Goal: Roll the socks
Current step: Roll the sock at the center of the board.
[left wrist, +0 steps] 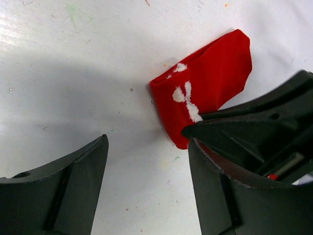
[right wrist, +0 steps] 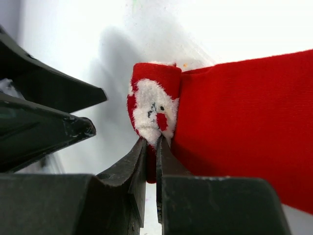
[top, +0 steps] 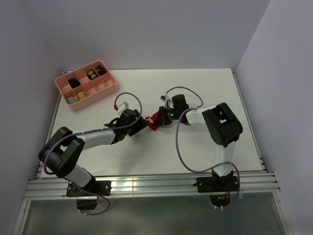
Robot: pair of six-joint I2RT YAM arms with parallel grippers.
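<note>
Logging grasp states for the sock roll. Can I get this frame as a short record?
socks: red, mid-table, one end rolled over
right gripper: jaws shut on socks at the rolled end
left gripper: jaws open, beside socks, nothing between them
pink tray: far left of table, apart from socks

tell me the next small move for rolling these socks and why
Probably roll the right gripper onward over the flat part: it is shut on the rolled end of the socks, while the left gripper stands open beside them, holding nothing.
</note>
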